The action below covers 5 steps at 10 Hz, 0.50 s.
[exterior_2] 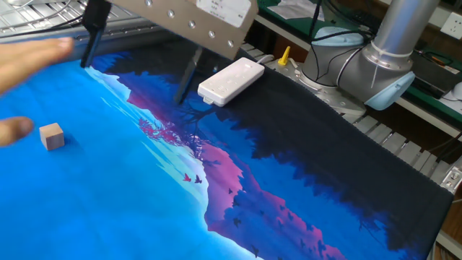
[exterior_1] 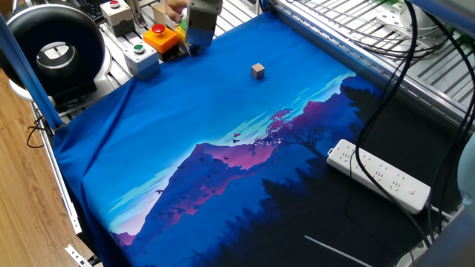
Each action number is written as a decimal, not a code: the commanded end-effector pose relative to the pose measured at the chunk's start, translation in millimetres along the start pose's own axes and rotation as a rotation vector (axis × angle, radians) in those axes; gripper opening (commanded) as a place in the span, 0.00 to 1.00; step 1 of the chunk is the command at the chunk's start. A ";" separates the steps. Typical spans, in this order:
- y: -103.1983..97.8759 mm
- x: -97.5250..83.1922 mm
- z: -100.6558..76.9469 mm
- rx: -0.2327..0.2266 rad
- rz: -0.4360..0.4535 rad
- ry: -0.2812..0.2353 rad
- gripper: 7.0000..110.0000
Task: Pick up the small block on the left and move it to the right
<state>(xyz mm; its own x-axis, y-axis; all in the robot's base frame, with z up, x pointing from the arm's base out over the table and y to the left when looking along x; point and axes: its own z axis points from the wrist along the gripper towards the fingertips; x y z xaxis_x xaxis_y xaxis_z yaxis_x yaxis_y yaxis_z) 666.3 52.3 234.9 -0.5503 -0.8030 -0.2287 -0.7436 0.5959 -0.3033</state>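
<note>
In one fixed view, the hand (exterior_1: 197, 46) hangs at the bench's (exterior_1: 171, 119) far edge beside the orange button box (exterior_1: 159, 38), well apart from the small block (exterior_1: 257, 70) on blue cloth. I cannot tell whether it is released or clenched. In the other fixed view, two dark fingers (exterior_2: 94, 37) stand spread apart, holding nothing; the small block (exterior_2: 51, 136) lies at left.
</note>
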 end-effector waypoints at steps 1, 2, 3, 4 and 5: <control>-0.2 5.5 -11.5 -0.016 -0.067 -0.023 0.00; 5.0 8.5 -12.1 -0.040 -0.070 -0.034 0.00; 3.7 11.0 -12.7 -0.038 -0.091 -0.032 0.00; 4.9 12.9 -13.2 -0.044 -0.092 -0.022 0.00; 0.1 11.8 -13.4 -0.024 -0.118 -0.011 0.00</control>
<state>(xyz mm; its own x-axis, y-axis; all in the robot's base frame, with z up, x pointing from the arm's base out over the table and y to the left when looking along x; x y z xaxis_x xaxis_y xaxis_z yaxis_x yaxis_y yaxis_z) 655.5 44.9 240.9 -0.4811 -0.8508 -0.2114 -0.7963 0.5250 -0.3006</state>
